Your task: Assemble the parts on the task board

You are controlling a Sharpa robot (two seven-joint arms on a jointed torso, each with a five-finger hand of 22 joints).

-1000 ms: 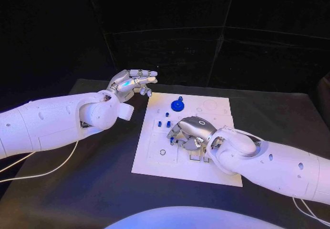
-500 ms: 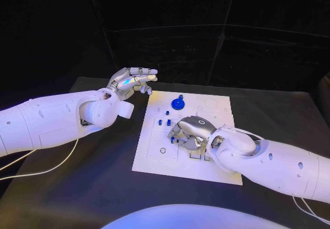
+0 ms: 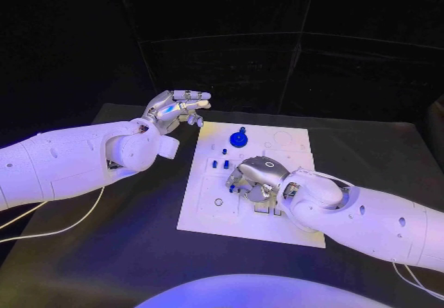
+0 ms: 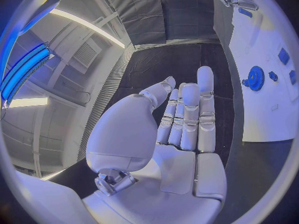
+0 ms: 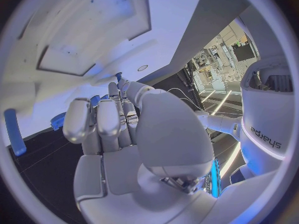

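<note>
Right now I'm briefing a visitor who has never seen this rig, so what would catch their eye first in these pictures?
First the white task board in the middle of the black table, with the right hand curled down over its centre among small blue parts. Next the round blue part near the board's far edge. Then the left hand, raised off the board's far left corner, holding nothing.

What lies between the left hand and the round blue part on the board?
In the head view, only bare board corner separates the left hand from the round blue part.
</note>
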